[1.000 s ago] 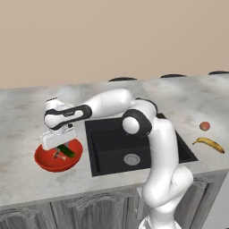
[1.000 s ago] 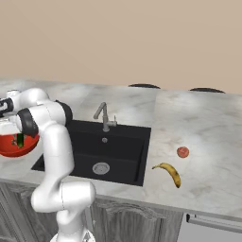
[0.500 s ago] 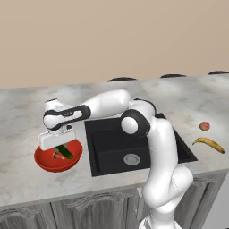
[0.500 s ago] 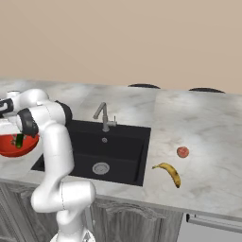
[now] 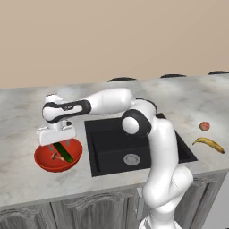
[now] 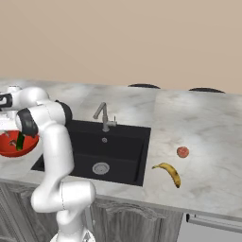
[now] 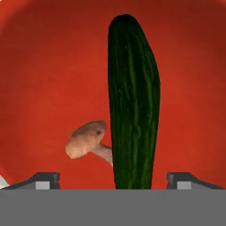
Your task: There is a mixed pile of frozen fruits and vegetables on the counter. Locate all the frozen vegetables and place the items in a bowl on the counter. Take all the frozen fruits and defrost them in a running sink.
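Over the shallow glossy red bowl [image 5: 42, 162] on the marbled grey-white table [image 5: 22, 116], the pincer [image 5: 57, 142] is held open above the slim dark green cucumber [image 7: 133, 106] and tiny tan mushroom [image 7: 87, 139].

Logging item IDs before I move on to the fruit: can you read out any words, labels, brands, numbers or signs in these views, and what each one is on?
None: no text, label, brand, number or sign can be read anywhere.
The red bowl, cucumber, mushroom, banana, red fruit, sink, faucet, counter and cabinet doors are all plain.
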Available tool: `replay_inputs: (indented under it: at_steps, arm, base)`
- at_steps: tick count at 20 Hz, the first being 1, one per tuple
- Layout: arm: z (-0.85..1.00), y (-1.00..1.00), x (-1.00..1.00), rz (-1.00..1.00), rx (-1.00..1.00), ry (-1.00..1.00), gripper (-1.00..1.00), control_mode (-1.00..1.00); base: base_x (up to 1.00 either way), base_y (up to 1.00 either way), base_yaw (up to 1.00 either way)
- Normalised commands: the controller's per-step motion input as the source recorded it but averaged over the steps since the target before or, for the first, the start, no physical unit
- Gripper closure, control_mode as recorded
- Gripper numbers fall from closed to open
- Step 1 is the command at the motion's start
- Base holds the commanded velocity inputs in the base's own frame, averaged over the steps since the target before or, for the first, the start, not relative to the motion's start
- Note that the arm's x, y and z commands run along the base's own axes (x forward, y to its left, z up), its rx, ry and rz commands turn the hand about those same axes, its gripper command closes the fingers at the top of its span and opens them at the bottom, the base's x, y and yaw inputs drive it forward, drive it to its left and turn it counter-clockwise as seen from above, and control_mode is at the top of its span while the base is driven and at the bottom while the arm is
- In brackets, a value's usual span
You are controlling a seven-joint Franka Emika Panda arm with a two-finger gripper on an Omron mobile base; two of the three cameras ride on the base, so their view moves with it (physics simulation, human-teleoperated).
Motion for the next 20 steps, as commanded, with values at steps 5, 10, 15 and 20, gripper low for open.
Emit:
replay_inputs:
  at_steps: [5,10,15,20]
  arm:
    - [0.47,-0.22,-0.28,-0.06,0.00,0.15,-1.00,-1.00]
    - [0.07,-0.50,-0.50,0.00,0.01,-0.05,-1.00,-1.00]
    - [-0.04,-0.56,-0.59,0.00,0.01,-0.11,-1.00,-1.00]
    - [-0.03,-0.74,-0.65,0.01,0.03,-0.16,-1.00,-1.00]
  base:
    - [0.00,0.00,0.00]
    - [0.00,0.00,0.00]
    - [0.00,0.00,0.00]
    - [0.00,0.00,0.00]
